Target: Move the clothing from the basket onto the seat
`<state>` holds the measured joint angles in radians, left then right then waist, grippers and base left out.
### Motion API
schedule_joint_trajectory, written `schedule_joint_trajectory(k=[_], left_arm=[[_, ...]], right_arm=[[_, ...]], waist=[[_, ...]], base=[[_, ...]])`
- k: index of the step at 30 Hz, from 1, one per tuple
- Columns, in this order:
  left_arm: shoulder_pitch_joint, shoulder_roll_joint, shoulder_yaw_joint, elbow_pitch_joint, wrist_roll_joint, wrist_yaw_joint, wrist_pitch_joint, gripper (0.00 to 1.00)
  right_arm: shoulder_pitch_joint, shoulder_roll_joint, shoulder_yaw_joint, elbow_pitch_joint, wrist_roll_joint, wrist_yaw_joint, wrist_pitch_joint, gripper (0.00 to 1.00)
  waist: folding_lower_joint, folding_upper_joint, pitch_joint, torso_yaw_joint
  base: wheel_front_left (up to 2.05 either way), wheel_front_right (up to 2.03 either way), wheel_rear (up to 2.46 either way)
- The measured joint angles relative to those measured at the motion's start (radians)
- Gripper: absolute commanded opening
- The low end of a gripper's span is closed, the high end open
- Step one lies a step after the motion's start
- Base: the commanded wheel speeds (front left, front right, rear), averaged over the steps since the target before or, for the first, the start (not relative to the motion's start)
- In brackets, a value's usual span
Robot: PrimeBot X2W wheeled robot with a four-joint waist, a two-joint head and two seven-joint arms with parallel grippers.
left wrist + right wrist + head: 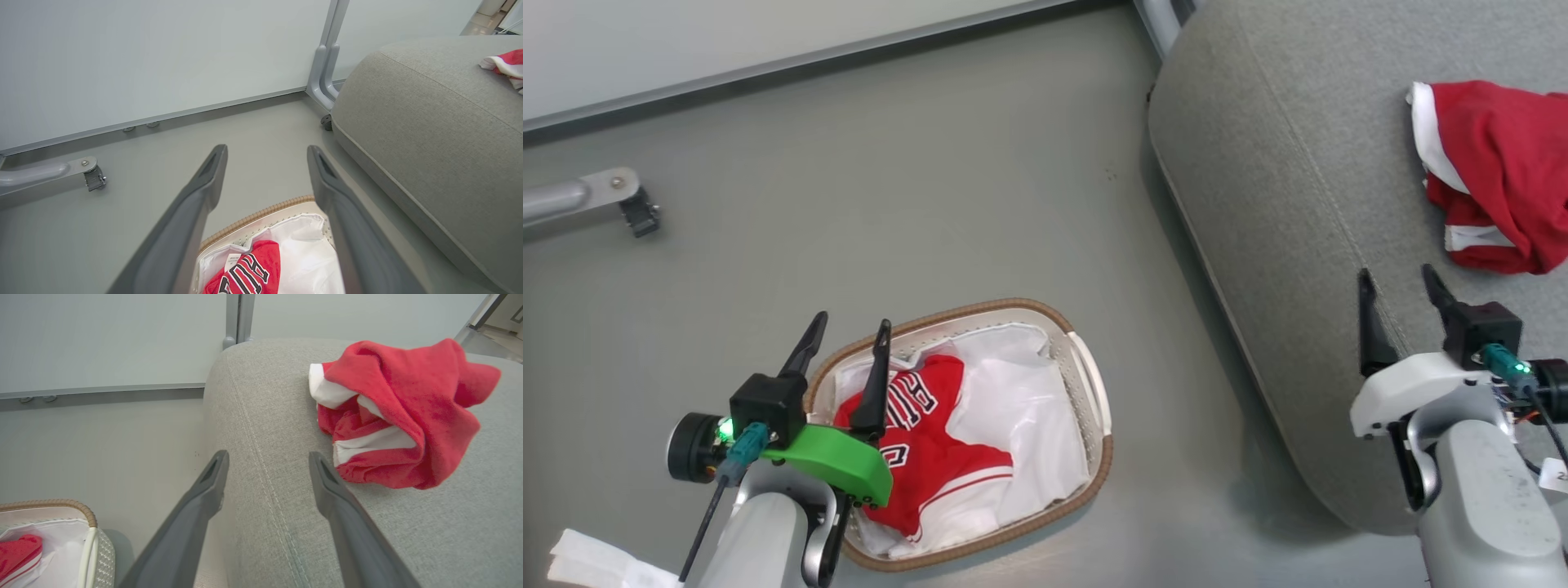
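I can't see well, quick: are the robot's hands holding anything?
Left gripper: open, holding nothing, by the basket.
Right gripper: open, holding nothing, by the seat.

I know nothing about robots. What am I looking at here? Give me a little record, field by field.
setting: grey floor, basket beside a large grey seat
in the basket: red lettered garment, lying on the white liner
on the seat: red garment with white trim, crumpled
left gripper: open, empty, above the basket's end
right gripper: open, empty, above the seat's edge
task left: one garment not yet moved
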<state>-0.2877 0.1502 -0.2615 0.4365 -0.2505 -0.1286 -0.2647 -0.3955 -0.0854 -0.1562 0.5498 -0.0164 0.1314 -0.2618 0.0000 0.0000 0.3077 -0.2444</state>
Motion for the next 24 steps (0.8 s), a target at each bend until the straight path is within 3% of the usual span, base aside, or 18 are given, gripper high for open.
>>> schedule_joint_trajectory(k=[8,18,24], left_arm=[[0.009,-0.033,0.118,0.040,0.029,0.005,0.000,1.00],[0.052,-0.064,0.269,0.019,0.081,0.016,0.000,1.00],[0.103,-0.084,0.305,0.006,0.106,0.016,0.000,1.00]], right_arm=[[0.012,0.017,0.133,-0.065,0.044,0.000,0.000,1.00],[0.039,0.032,0.182,-0.101,0.095,0.000,0.000,1.00],[0.094,0.036,0.208,-0.106,0.136,0.000,0.000,1.00]], waist=[[0.0000,0.0000,-0.042,0.083],[0.0000,0.0000,-0.108,0.159],[0.0000,0.0000,-0.152,0.180]], base=[[0.00,0.00,0.00],[0.00,0.00,0.00],[0.00,0.00,0.00]])
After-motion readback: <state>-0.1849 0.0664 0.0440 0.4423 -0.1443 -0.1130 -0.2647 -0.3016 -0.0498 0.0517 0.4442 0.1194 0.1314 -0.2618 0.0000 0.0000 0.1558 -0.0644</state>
